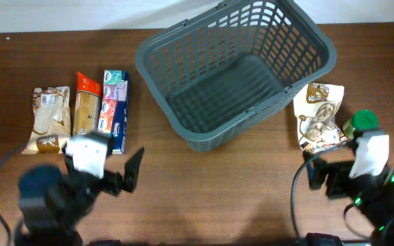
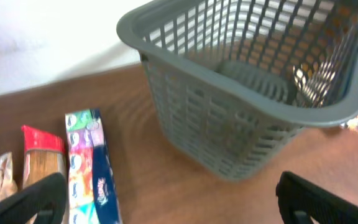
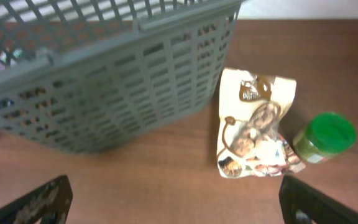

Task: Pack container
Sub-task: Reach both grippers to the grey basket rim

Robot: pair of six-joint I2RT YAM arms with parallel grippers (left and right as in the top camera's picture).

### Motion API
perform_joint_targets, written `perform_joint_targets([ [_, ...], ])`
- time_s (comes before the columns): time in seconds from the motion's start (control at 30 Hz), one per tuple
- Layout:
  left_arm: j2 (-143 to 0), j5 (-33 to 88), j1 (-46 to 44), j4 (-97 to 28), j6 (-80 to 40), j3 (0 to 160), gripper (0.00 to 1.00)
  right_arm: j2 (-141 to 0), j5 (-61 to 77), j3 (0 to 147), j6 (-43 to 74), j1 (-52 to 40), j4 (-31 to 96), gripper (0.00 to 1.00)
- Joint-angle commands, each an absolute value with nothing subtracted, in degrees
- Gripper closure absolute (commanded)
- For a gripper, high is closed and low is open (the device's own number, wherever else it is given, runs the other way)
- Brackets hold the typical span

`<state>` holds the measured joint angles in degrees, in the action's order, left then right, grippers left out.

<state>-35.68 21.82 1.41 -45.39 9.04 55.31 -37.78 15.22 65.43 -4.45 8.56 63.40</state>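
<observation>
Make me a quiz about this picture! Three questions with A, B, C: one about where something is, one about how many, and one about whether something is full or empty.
1. Where is the green-lidded jar?
A in the basket
B on the table, beside the white snack bag
C on top of a box

2. How many packs lie in a row on the basket's other side?
A one
B five
C three

3. The basket is
A empty
B half full
C full to the rim

Answers:
1 B: the jar stands on the wood next to the bag, outside the basket.
2 C: there is a beige bag, a red-topped pasta pack and a blue tissue box.
3 A: only its slotted floor shows inside.
</observation>
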Motion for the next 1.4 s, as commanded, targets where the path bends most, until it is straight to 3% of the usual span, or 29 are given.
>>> perform_joint_targets([
  [0.0,-47.97,21.15,1.65,-52.10,16.49,67.70,0.01,-46.37,14.31,78.32,-4.19,8.25,68.18,0.01],
  [0.33,-73.80,16.93,1.65,-73.41,17.69,102.72,0.01,-63.57,15.05,111.77,-3.99,8.25,78.19,0.01],
  [0.57,-75.20,15.40,1.65,-72.51,17.67,105.06,0.01,-65.32,16.01,113.58,-3.57,8.25,77.01,0.01],
  [0.67,-75.20,15.66,1.65,-72.86,17.34,105.06,0.01,-66.92,16.01,113.58,1.69,8.25,76.55,0.02],
  [0.73,-75.22,19.07,1.63,-72.66,16.75,105.06,0.01,-68.47,15.79,113.58,2.04,8.25,76.49,0.40],
  [0.8,-75.22,23.11,1.65,-72.73,16.78,105.06,0.01,-70.83,15.75,113.58,2.17,8.27,76.09,0.67],
  [0.87,-75.20,24.97,1.61,-72.77,16.78,105.06,0.30,-73.73,15.79,113.58,3.33,8.25,75.85,0.80],
  [0.9,-75.20,25.34,1.54,-72.90,16.80,105.06,0.36,-75.00,15.81,113.58,3.86,8.25,75.85,0.87],
  [0.93,-75.20,25.34,1.41,-72.97,16.80,105.06,0.30,-76.51,15.84,113.58,4.01,8.25,75.85,0.92],
  [0.97,-75.20,25.34,1.26,-73.14,16.80,105.06,0.01,-78.13,15.81,113.58,3.99,8.25,75.85,0.96],
  [1.0,-75.20,25.34,1.10,-73.41,16.80,105.06,0.04,-80.20,15.84,113.58,3.97,8.25,75.88,0.96],
  [1.07,-75.20,25.30,0.86,-74.30,16.80,105.06,0.73,-82.81,15.84,113.60,3.99,8.25,76.09,0.96],
  [1.1,-75.22,25.32,0.84,-74.63,16.78,105.06,0.98,-83.99,15.84,113.60,4.60,8.25,76.36,0.96],
  [1.37,-75.22,24.45,-0.49,-79.77,16.84,105.06,0.98,-89.17,15.84,113.60,6.55,8.25,76.75,0.96],
])
